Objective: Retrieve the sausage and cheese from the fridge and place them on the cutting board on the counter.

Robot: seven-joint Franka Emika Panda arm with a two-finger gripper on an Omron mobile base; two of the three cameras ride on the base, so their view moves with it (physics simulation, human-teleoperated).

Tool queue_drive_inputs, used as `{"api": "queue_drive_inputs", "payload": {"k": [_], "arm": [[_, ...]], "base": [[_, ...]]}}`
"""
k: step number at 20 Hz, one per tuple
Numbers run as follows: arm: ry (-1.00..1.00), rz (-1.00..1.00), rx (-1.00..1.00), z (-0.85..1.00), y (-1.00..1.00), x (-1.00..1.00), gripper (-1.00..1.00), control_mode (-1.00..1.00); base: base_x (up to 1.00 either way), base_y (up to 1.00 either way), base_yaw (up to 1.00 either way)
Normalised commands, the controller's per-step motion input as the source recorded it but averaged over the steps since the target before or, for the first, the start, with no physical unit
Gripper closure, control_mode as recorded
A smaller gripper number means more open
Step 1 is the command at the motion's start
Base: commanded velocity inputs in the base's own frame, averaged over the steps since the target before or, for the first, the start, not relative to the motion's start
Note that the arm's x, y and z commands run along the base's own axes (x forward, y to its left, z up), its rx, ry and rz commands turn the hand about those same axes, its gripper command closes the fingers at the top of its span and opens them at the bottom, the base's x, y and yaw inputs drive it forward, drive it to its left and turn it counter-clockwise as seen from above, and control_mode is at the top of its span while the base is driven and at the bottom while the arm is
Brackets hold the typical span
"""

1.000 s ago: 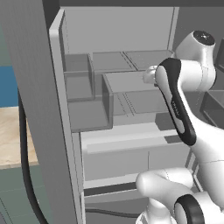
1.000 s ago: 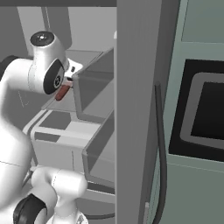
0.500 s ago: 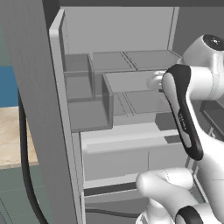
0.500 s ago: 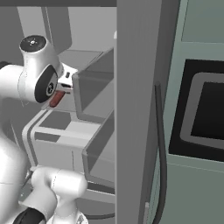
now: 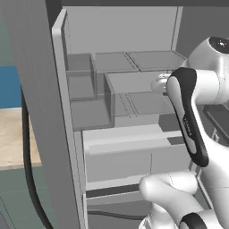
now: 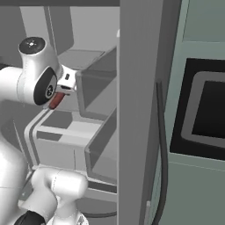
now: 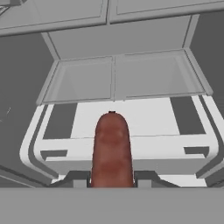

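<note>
My gripper (image 7: 112, 178) is shut on the sausage (image 7: 111, 148), a dark red cylinder that sticks out forward between the two dark fingertips (image 7: 80, 179). From the right base camera the sausage (image 6: 56, 100) hangs under the hand, with the gripper (image 6: 60, 93) in front of the open fridge (image 6: 99, 83). Below and ahead of the hand lie the fridge's grey shelves (image 5: 134, 103) and drawers (image 7: 122, 78). A strip of the beige counter (image 5: 9, 134) lies left of the fridge door. The cheese and the cutting board are out of view.
The open fridge door (image 5: 38, 112) with its dark bar handle (image 5: 27, 161) stands at the left. The other door (image 6: 140, 88) and the black built-in oven (image 6: 206, 110) stand at the right. My own arm (image 5: 188, 116) hides part of the shelves.
The hand has drawn back from the shelves and dropped slightly, still holding the sausage. The arm's upper joints have swung outward.
</note>
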Motion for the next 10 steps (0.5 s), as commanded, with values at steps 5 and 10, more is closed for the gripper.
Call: {"api": "queue_drive_inputs", "payload": {"k": [5,10], "arm": [[0.0,0.0,0.0,0.0,0.0,0.0,1.0,1.0],[0.0,0.0,0.0,0.0,0.0,0.0,1.0,1.0]], "base": [[-0.56,0.04,0.19],[-0.25,0.04,0.28]]}}
